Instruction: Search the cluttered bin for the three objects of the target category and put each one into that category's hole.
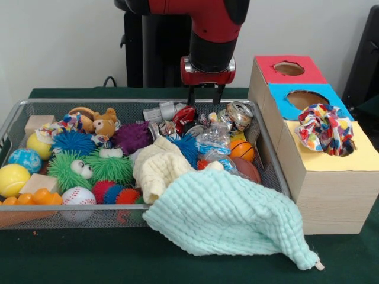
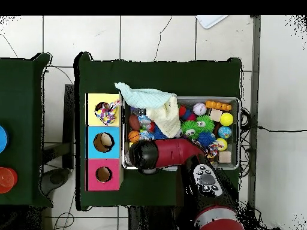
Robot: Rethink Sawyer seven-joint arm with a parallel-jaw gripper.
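Nearest the camera, a mint waffle cloth spills over the front rim of the wire mesh bin and onto the green counter, covering the bin's right front corner. Just behind it a cream cloth lies heaped on the clutter. Around these sit spiky green balls with googly eyes, a blue spiky ball, a purple one, a baseball, a yellow ball, a teddy bear, a small basketball, a crushed can and crumpled clear plastic.

One ruffled printed fabric piece rests on the yellow-topped box, bunched over its hole so the opening is hidden. A second printed piece lies at the bin's far left, beside the teddy bear and partly under it. A third cannot be made out among the toys.

The claw hangs below the red arm over the bin's far rim, above the metal and red items there; its dark fingers stand a little apart with nothing between them. In the overhead view the arm covers the claw and that part of the bin.

The blue-topped box and red-topped box stand behind the yellow one, holes uncovered.
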